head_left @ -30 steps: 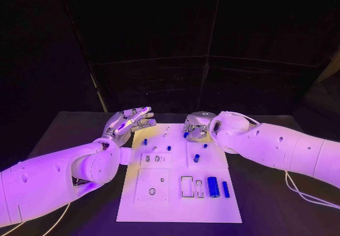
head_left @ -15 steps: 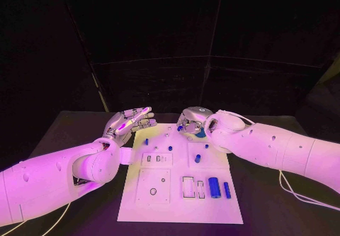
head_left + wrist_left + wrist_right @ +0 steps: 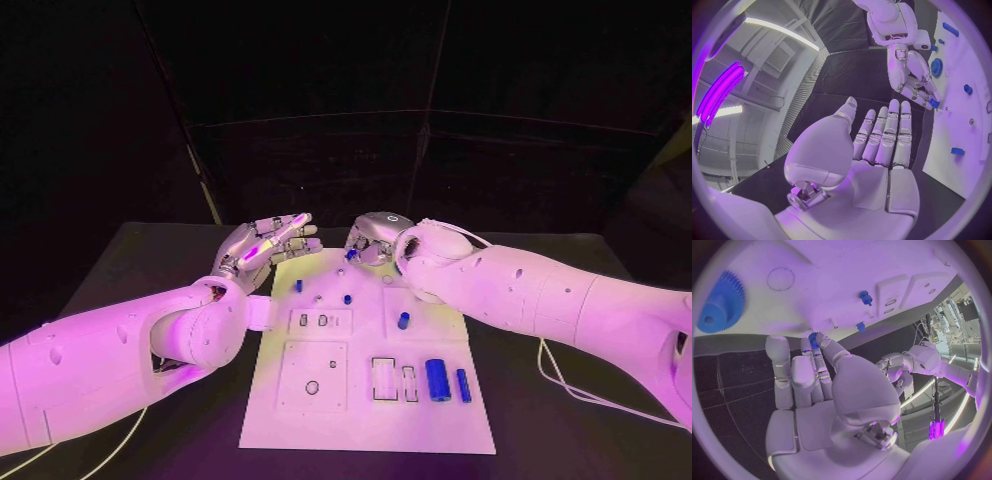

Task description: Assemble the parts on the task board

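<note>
At the task board's (image 3: 361, 400) far edge the right hand (image 3: 372, 238) has shifted leftward — pinching a small blue part (image 3: 813, 338), ready for placing; left hand (image 3: 267, 245) hovers open.

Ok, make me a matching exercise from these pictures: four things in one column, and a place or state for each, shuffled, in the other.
Things
1. left hand
2. right hand
3. gear
4. thick cylinder

Places or states
A. pinches a small blue piece
B. lies on the near right part of the board
C. fingers spread, holds nothing
D. lies flat on the board beside the right hand

Pairs: 1-C, 2-A, 3-D, 4-B
</note>
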Motion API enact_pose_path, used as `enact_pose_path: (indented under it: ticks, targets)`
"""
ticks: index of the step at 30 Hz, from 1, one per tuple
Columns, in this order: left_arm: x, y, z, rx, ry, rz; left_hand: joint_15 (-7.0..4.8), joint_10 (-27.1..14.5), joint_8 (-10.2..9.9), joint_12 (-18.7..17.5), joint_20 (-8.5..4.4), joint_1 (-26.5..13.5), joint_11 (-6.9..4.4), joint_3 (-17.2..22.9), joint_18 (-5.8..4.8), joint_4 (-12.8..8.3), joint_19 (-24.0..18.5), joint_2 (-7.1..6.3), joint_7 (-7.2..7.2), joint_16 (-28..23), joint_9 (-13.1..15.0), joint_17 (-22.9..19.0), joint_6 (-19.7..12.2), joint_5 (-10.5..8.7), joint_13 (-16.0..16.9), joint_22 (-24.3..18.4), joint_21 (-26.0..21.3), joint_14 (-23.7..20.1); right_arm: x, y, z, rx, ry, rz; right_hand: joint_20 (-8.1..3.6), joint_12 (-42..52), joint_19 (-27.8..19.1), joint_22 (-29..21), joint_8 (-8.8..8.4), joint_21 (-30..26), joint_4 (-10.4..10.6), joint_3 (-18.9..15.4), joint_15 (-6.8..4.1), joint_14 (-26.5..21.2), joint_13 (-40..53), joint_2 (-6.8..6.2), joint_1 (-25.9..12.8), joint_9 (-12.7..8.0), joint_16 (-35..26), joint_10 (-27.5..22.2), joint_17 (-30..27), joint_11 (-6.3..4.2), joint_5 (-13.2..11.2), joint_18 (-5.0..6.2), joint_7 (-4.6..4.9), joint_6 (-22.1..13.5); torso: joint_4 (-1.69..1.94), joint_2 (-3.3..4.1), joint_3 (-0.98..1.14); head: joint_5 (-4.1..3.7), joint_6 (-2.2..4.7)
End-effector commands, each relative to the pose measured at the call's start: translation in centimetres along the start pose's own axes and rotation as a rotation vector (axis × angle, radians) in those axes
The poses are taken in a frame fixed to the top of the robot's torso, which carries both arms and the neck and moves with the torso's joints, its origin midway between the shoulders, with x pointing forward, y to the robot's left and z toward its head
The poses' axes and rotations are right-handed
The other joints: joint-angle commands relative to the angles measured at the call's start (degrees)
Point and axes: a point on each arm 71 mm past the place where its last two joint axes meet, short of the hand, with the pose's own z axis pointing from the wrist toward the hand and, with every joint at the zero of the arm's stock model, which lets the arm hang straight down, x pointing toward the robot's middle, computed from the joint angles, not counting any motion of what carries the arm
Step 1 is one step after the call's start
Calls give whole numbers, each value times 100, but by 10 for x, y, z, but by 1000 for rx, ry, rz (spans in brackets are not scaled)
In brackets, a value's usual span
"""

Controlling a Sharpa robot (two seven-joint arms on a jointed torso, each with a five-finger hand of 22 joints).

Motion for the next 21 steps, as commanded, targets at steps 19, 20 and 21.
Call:
enact_pose_path:
  ticks: [19,20,21]
  targets:
    - [7,-5,3,11,24,-7,23,-33,-37,-27,-15,51,14,9,69,-38,40,24,311,-19,-8,-13,-38,19,-5,-11,3,15,2,8,9,-3,11,-6,25,-30,-27,18,-21,57,14,137,58,47,-7,-73,-105,7,45,-64,10,32,-51,-73,33,-21,3,22,-6,80,-53]
    - [7,-5,3,11,24,-8,23,-34,-37,-27,-15,51,14,9,69,-38,40,24,311,-19,-8,-13,-38,19,-5,-11,3,15,2,8,10,-2,13,-7,27,-31,-30,20,-22,60,18,148,60,46,-7,-82,-114,7,45,-71,6,35,-57,-73,35,-26,6,24,-7,78,-54]
    - [7,-5,3,10,25,-8,23,-34,-37,-27,-15,51,14,9,69,-38,40,24,311,-19,-8,-13,-38,19,-5,-11,3,15,2,8,10,-1,15,-8,28,-31,-31,21,-23,61,19,152,61,45,-8,-86,-118,7,45,-73,4,36,-59,-73,36,-29,4,22,-7,82,-54]
